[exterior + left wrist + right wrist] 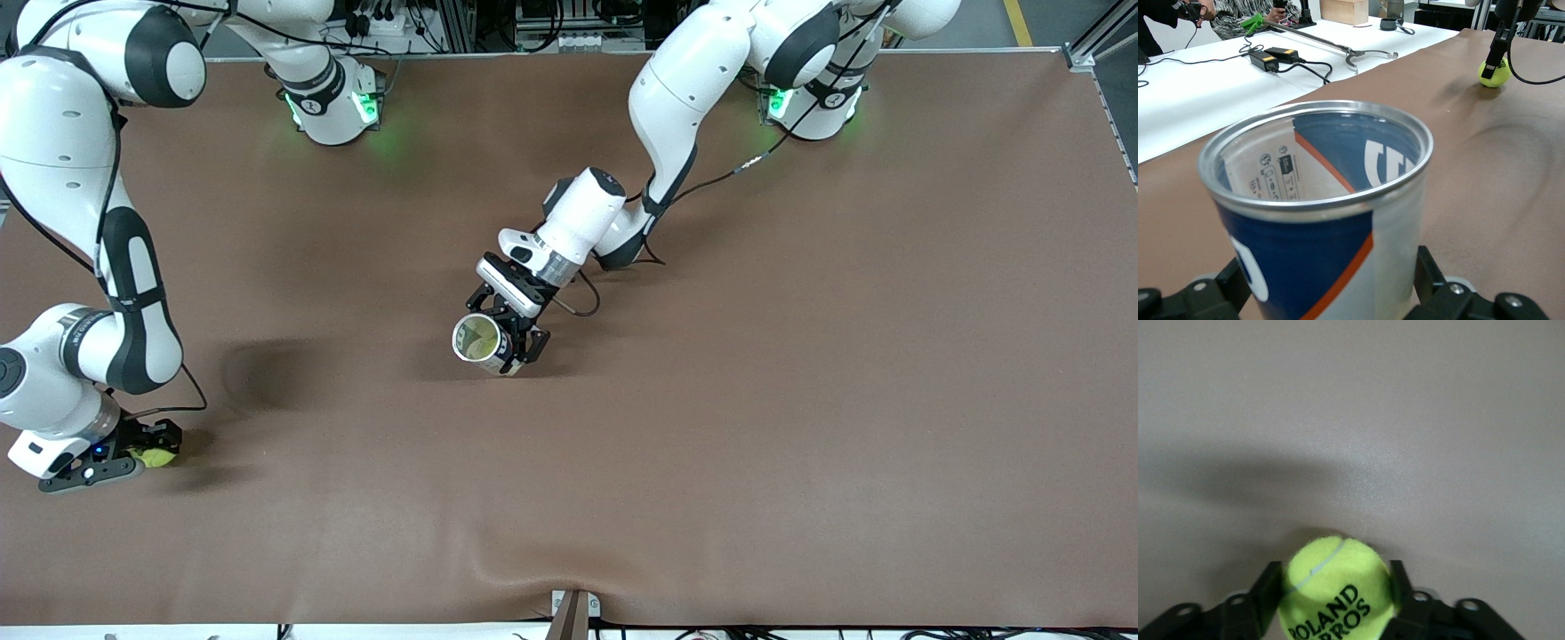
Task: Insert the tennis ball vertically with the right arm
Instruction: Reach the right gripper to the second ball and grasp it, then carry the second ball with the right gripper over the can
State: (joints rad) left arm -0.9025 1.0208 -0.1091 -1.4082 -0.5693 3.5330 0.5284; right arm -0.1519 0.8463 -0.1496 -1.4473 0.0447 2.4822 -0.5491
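Observation:
My right gripper (153, 452) is shut on a yellow-green tennis ball (159, 457) low at the table's right-arm end. In the right wrist view the ball (1335, 587), printed with black letters, sits between the black fingers (1265, 593) of the gripper (1335, 603). My left gripper (511, 342) is open around a blue, white and orange can (478, 340) at the middle of the table, its open silver-rimmed mouth showing to the front camera. In the left wrist view the can (1318, 220) fills the picture; the ball (1494, 72) rests on the mat under the right gripper's finger.
A brown mat (800, 400) covers the table, with a wrinkle (498, 551) near its front edge. The left wrist view shows a white side table (1198, 100) with cables, a black adapter (1275, 59), a long metal tool (1338, 47) and a wooden box (1345, 10).

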